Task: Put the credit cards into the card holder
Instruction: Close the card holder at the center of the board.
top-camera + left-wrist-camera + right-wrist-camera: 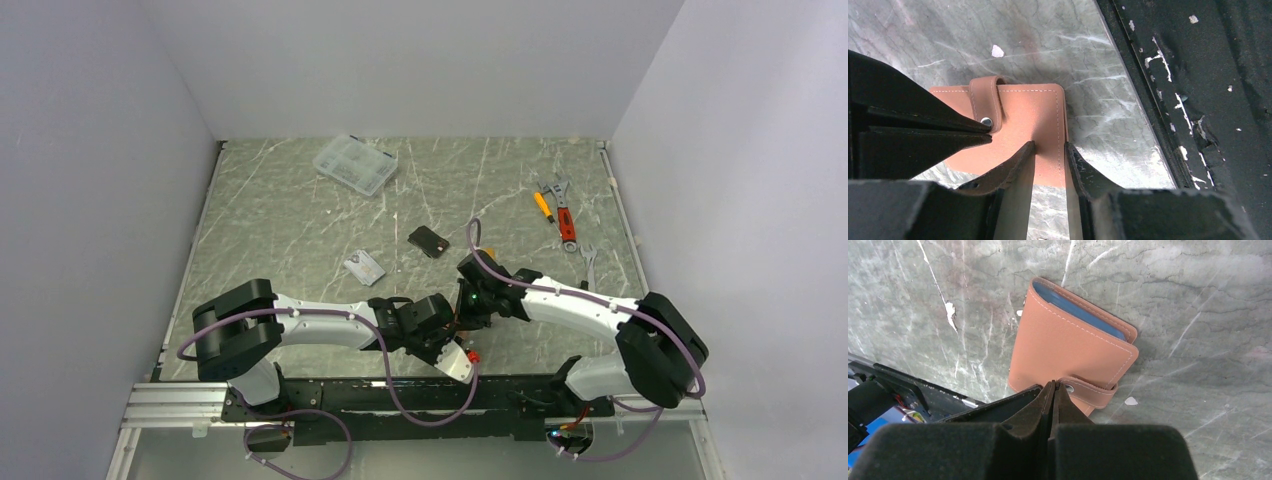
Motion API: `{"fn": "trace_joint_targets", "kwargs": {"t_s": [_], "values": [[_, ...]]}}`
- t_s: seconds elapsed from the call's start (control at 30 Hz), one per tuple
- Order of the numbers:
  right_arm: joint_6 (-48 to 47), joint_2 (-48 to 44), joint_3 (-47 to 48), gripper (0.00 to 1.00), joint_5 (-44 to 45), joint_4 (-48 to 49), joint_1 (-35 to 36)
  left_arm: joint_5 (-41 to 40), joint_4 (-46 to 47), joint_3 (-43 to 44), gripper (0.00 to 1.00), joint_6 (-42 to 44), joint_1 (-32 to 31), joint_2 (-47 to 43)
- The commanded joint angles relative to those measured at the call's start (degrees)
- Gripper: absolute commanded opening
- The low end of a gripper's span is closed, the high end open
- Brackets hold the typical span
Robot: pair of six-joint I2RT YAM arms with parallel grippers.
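Lying under everything is the green marbled table (300, 215), with white walls on three sides. The two arms reach inward from the near edge, and their grippers meet just in front of the black rail.

A clear plastic box (355, 164) sits well apart at the far left. A group of wrenches (565, 205) and a yellow-handled screwdriver (543, 206) lie at the far right.

The card holder (1068, 340) lies flat on the table near the front edge, between the two grippers. It is folded shut, and a blue lining shows along one edge.

The left gripper (1049, 147) is set narrow, its fingers (1020, 162) closed on one end strip of the holder, which fills the gap between them. The right gripper (1054, 385) has its jaws pressed fully together and pinches the end of the holder's closing tab. Its tips touch the closing tab (1088, 391) right at the metal snap (986, 121).

Two of the credit cards lie out on the table beyond the arms. The silver card (363, 266) is to the left, and the black card (428, 241) is a little farther back to its right. I cannot make out the orange card.
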Motion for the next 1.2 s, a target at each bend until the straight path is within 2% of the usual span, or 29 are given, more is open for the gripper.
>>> {"fn": "trace_joint_targets", "kwargs": {"t_s": [0.0,0.87,1.07,1.17], "values": [[-0.8,1.3,2.0,0.00,3.4,-1.9,0.3,-0.1,-3.3,0.3,0.32,0.3,-0.1,-0.6],[2.2,3.5,-2.7,0.00,2.7,-1.2,1.4,-0.4,-4.1,1.3,0.31,0.7,-0.1,-0.9],[4.2,-0.1,-5.0,0.00,4.7,-3.3,1.3,-0.4,-4.2,1.2,0.30,0.9,-0.1,-1.0],[5.6,-3.3,-8.0,0.00,4.2,-1.2,0.6,-0.5,-4.2,1.2,0.30,0.9,-0.1,-1.0]]}}
